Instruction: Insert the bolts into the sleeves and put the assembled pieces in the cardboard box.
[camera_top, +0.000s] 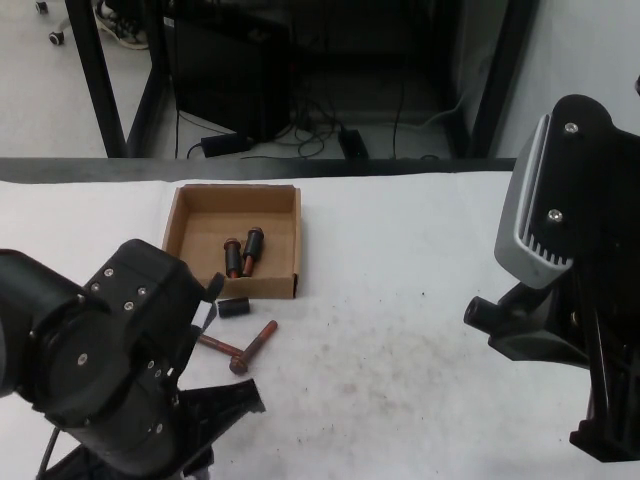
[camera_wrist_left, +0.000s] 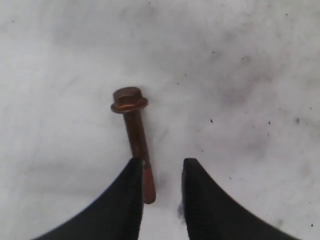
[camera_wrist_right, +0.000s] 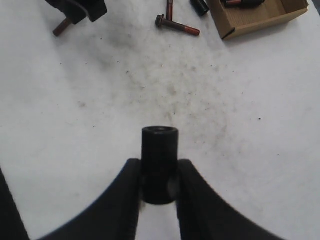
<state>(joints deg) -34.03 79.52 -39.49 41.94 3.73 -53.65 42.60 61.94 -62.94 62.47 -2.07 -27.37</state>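
1. The left jaws stand narrowly open around the tip of a bolt; its long axis runs straight ahead, head farthest.
2. The right jaws hold a sleeve, bore facing ahead.

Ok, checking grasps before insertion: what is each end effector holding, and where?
Right end effector: sleeve, by its near end. Left end effector: open astride bolt tip, apparently holding nothing.
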